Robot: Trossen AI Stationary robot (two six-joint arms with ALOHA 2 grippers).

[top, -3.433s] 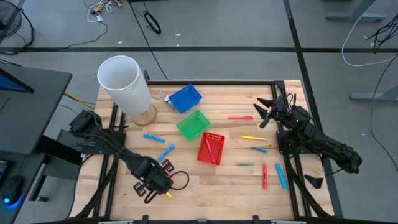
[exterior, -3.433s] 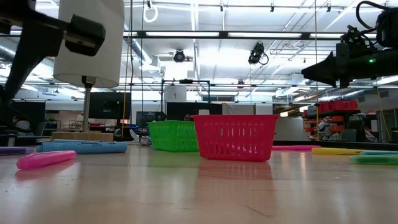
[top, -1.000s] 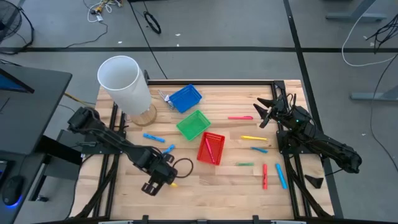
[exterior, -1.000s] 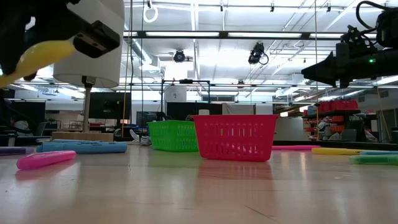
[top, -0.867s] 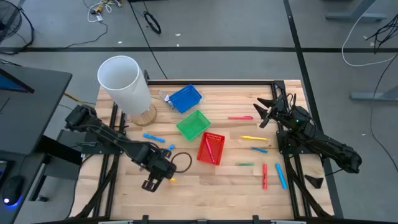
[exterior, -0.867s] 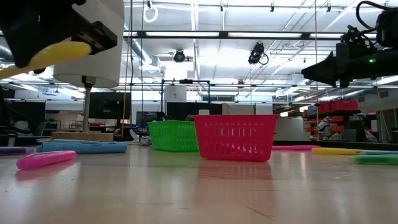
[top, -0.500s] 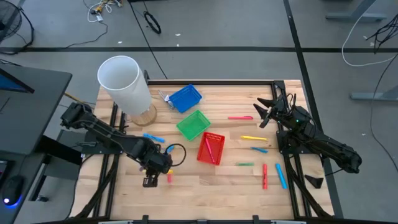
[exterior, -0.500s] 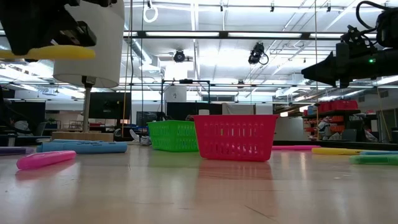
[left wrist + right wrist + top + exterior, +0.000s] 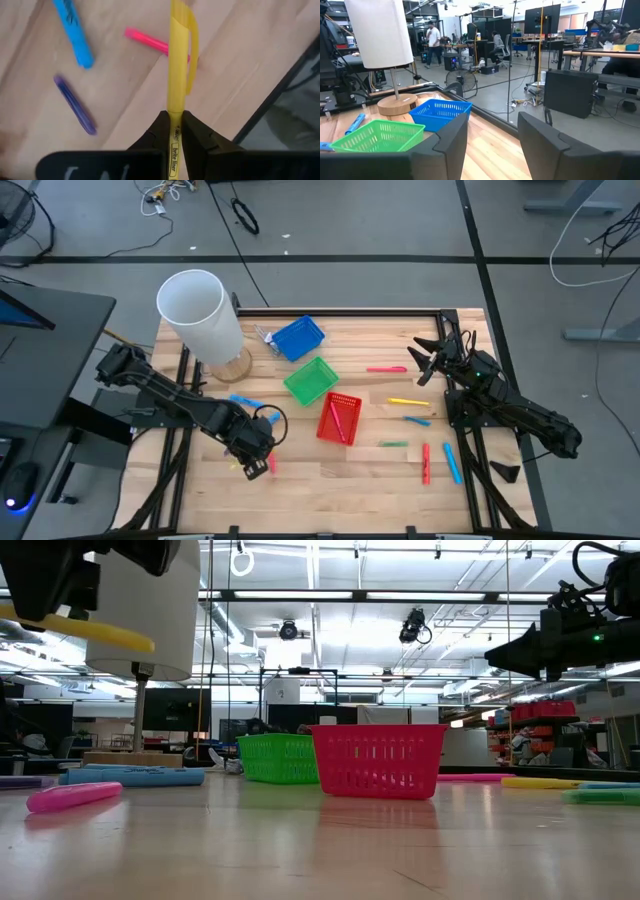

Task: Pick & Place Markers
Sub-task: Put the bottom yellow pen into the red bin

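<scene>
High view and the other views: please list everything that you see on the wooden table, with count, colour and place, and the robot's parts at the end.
Wooden slatted table: one, light brown, under everything.
Cylindrical lamp shade on a round wooden base: one, white, far left corner.
Square mesh baskets: three, blue, green, red, in a diagonal row mid-table.
Marker in the red basket: one, reddish.
Markers right of the baskets: six, pink, yellow, blue, green, red, blue.
Markers left of the baskets: four, blue, blue, pink, purple.
Held yellow marker: one, above the table.
Left gripper: shut on it, near left.
Right gripper: open, empty, far right.
</scene>
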